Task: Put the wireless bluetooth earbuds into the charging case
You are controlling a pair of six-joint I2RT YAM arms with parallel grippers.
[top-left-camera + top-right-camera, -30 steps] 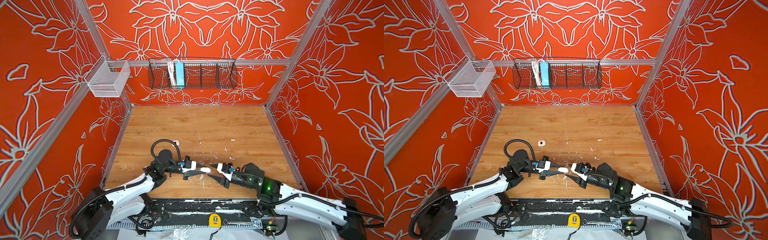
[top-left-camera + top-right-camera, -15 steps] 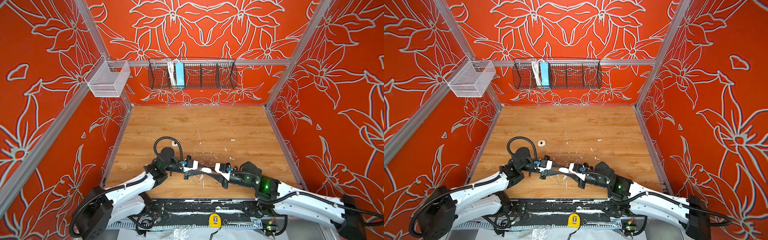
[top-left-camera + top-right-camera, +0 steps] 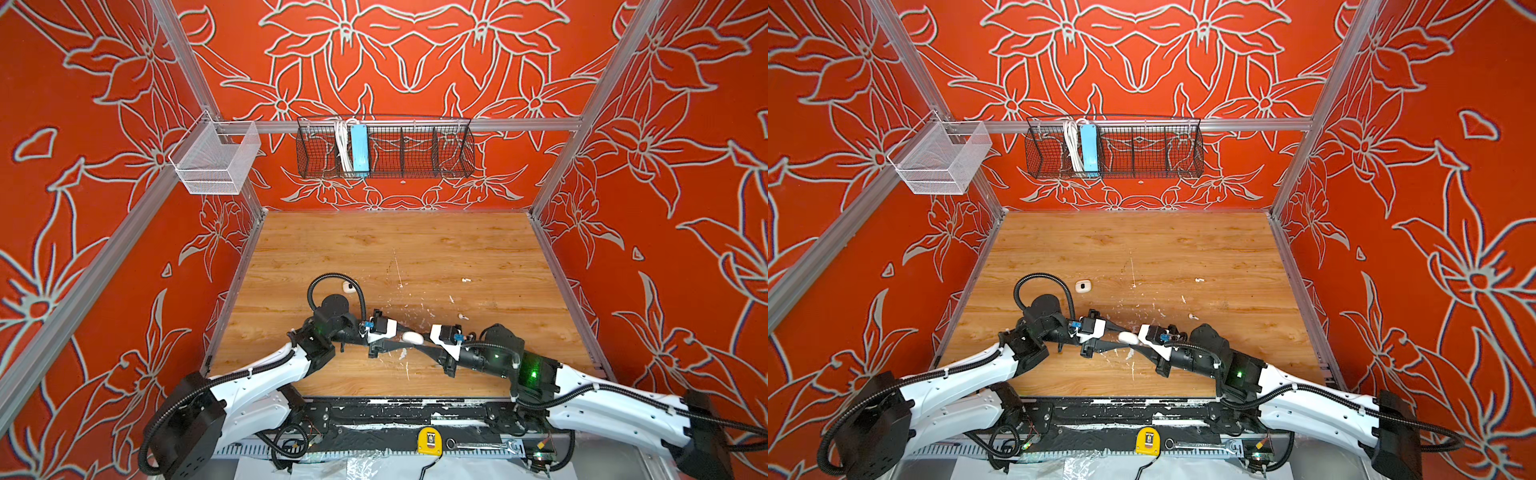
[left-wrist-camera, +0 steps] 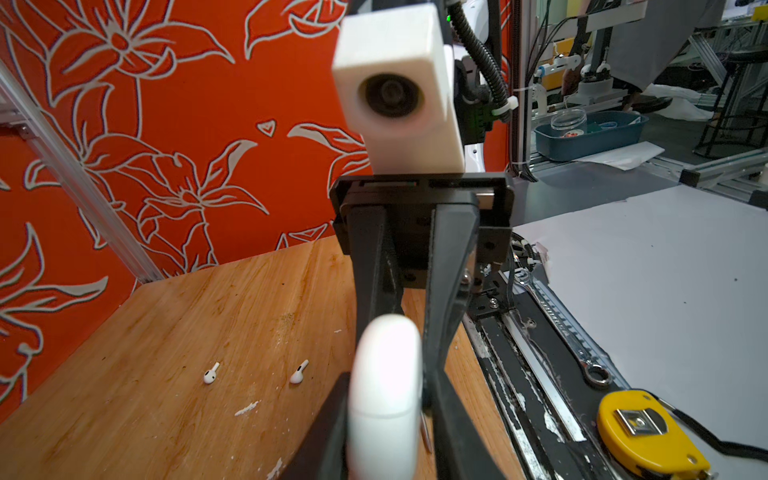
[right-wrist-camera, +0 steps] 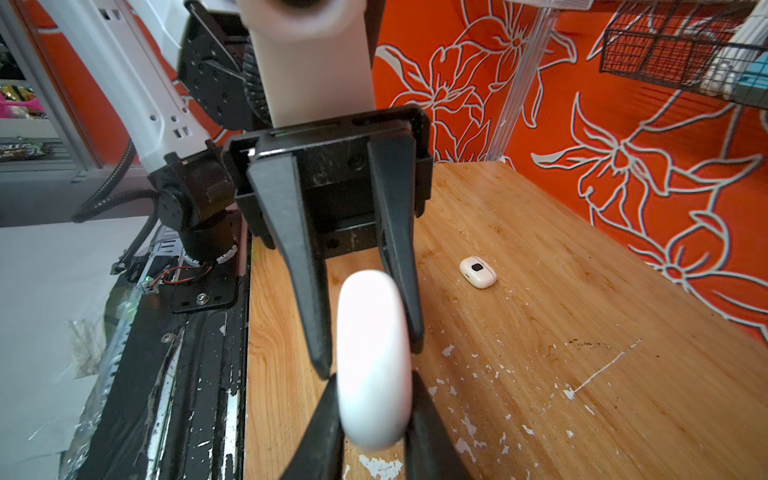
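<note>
Near the front edge of the scuffed, paint-flecked wooden table [image 3: 374, 249], the two grippers crowd one spot. Behind them to the left lies a white rounded-square box with a dark oval mark [image 3: 1083, 286]. In a top view the left arm's black cable loop [image 3: 332, 274] half covers it, and the right wrist view shows it plainly. Only the left wrist view shows clearly the two tiny white plastic earbuds with short stems [image 4: 210, 373], lying apart on the wood to the right, as well as a yellow tape measure [image 4: 648, 432] and a steel spanner [image 4: 559, 325] on the near rail. Both arms lie low, forearms angled inward, meeting tip to tip around the small round white plastic charging case [image 3: 412, 337]. The right gripper [image 5: 372, 378] pinches it edge-on. The left gripper [image 4: 384, 382] flanks it closely, but I cannot tell whether it is pressing the case or standing just off it.
</note>
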